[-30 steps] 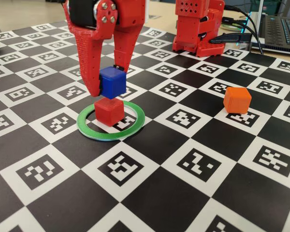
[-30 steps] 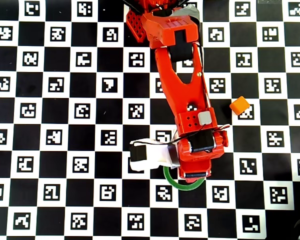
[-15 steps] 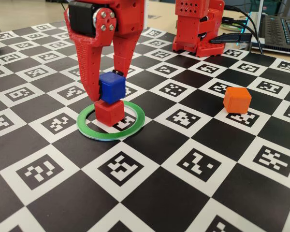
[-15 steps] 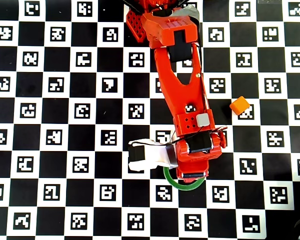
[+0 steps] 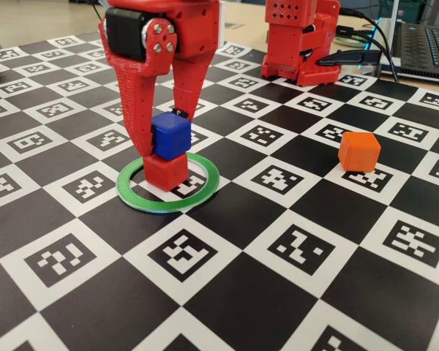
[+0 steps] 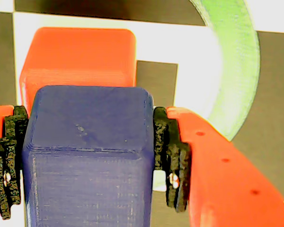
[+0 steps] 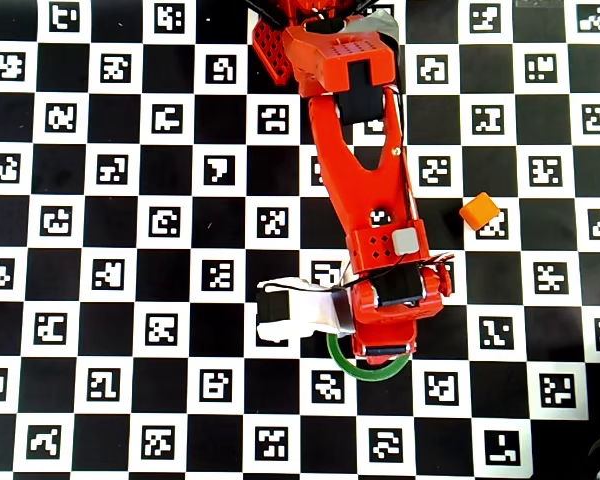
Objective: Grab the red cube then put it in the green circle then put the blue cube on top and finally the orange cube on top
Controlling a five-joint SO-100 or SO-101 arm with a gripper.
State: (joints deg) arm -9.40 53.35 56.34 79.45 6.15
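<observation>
Overhead: arm hides both stacked cubes, green circle (image 7: 342, 366) partly.

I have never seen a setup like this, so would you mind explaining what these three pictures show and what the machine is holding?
This is a small red robot arm on a checkerboard mat printed with marker squares. One picture is from a camera beside the table, one looks straight down, and one rides on the arm's wrist. The gripper, its two-fingered pincer, is shut on the blue cube, which sits on the red cube inside the green circle. The wrist view shows the black pads pressing the blue cube's sides. The orange cube lies apart.
</observation>
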